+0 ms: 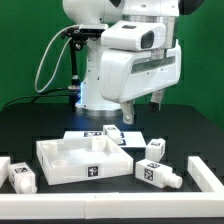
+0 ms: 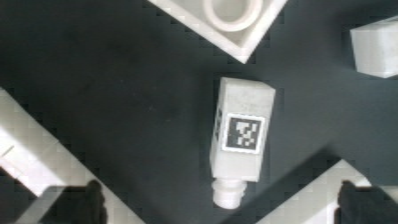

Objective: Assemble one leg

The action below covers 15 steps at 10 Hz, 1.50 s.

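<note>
In the wrist view a small white leg (image 2: 244, 125) lies flat on the black table, with a square tag on its upper face. Its narrow peg end (image 2: 228, 192) points toward my gripper (image 2: 217, 208). The two dark fingers (image 2: 71, 205) stand wide apart on either side of that end and touch nothing. The gripper is open and empty. In the exterior view the gripper (image 1: 141, 108) hangs above the table, just behind this leg (image 1: 113, 132). The white square panel (image 1: 60, 165) lies to the left of it.
More legs lie at the exterior view's right (image 1: 155, 148) (image 1: 155, 172), and one at its left (image 1: 22, 177). A long white bar (image 1: 205, 172) lies at the far right. In the wrist view a corner of the panel (image 2: 235, 35) and another white part (image 2: 370, 45) show beyond the leg.
</note>
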{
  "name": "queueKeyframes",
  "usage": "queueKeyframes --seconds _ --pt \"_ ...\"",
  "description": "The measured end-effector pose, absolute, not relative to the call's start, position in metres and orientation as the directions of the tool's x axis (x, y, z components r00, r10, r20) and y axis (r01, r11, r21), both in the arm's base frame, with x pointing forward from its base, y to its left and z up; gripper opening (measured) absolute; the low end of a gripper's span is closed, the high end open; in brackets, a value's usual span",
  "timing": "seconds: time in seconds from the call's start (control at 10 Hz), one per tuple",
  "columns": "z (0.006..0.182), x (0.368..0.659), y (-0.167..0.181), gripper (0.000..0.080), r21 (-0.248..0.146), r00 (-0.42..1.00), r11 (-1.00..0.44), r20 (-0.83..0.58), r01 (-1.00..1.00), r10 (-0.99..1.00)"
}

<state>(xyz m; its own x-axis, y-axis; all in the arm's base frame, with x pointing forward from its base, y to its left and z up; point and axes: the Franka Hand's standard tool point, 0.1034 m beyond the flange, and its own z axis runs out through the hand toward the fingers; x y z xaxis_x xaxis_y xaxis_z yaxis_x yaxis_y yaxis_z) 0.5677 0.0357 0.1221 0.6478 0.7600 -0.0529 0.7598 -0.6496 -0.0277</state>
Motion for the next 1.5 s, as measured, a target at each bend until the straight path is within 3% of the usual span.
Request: queueKeyframes --seconds 0.5,0.8,1.1,1.3,1.5 --pt "0.117 0.562 0.022 0.0650 -0.019 0.678 -0.679 -0.052 0.733 0.733" --pt "0.100 0.546 0.008 0.0650 -0.040 0.737 -0.739 -0.047 0.673 0.674" --pt "0.100 0.547 0.011 0.0650 -0.040 0.734 -0.736 -0.045 0.676 0.677" --pt "0.082 0.547 0.034 0.0650 -0.032 0.709 -0.709 -0.011 0.704 0.705" --pt "0.056 0.546 0.050 0.0650 -0.058 0.713 -0.711 -0.001 0.700 0.702"
